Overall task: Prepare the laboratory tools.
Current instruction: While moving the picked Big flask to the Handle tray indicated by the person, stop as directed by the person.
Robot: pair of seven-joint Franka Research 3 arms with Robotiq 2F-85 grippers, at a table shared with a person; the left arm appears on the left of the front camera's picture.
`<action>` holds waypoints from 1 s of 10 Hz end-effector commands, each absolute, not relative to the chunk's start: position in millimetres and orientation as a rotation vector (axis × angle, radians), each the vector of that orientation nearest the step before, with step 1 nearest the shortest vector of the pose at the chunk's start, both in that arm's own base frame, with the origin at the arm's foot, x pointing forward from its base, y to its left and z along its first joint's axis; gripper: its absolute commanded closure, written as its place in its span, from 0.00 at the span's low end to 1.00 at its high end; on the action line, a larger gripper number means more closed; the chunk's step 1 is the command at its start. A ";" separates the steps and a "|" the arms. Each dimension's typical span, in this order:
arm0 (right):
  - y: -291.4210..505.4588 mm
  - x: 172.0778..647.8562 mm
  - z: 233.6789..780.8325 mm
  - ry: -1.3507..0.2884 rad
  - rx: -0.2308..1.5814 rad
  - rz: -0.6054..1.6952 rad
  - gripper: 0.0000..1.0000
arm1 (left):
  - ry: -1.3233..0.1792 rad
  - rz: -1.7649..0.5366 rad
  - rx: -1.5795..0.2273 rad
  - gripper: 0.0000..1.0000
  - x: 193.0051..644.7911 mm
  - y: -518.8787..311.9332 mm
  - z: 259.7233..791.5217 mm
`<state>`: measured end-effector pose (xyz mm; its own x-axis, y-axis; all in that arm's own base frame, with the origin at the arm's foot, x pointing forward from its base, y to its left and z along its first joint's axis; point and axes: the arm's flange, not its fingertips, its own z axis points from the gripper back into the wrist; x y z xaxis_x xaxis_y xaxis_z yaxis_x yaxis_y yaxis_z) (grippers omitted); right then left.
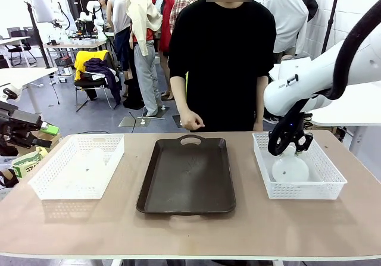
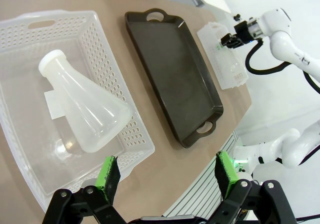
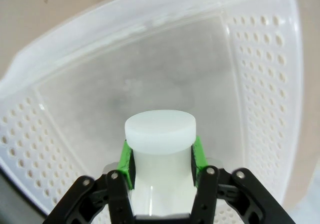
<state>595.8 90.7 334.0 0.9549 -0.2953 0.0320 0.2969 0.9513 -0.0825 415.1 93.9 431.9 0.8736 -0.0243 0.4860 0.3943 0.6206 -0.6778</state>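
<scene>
Behind the brown table (image 1: 250, 230) stands a person in a black top, at the far side, with one hand (image 1: 191, 121) curled near the far edge. Farther back there are chairs, desks and hanging clothes.

A dark brown tray (image 1: 187, 177) lies in the middle of the table, with nothing on it. A white basket with little holes sits on each side of it.

The left basket (image 1: 71, 193) holds one cloudy white flask (image 2: 82, 108). This flask lies on its side on the basket floor, with its wide round bottom near one wall and its thin neck pointing the other way. The left gripper (image 2: 166, 171) hangs up to the left of this basket. Its two green pads (image 2: 109, 171) are wide apart and nothing is between them.

The right basket (image 1: 306, 190) holds the other flask (image 1: 290, 169). The right arm reaches down into this basket from the right. The right gripper (image 3: 160, 156) is squeezed tight on the neck of that flask, just under its flat round top. One green pad (image 3: 127, 161) presses on each side of the neck. The flask's wide bottom is low inside the basket, but I cannot tell if it touches the floor.
</scene>
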 end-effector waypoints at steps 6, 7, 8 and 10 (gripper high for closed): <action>87.6 533.9 424.6 -0.141 -0.087 -0.153 1.00 | -0.469 -0.252 -0.889 0.00 414.6 94.4 433.2; 96.1 527.4 438.0 -0.161 -0.089 -0.110 1.00 | -0.469 -0.252 -0.889 0.00 414.6 94.4 433.2; 107.6 518.1 453.0 -0.189 -0.101 -0.079 1.00 | -0.469 -0.252 -0.889 0.00 414.6 94.4 433.2; 129.8 505.9 480.1 -0.227 -0.148 -0.001 1.00 | -0.469 -0.252 -0.889 0.00 414.6 94.4 433.2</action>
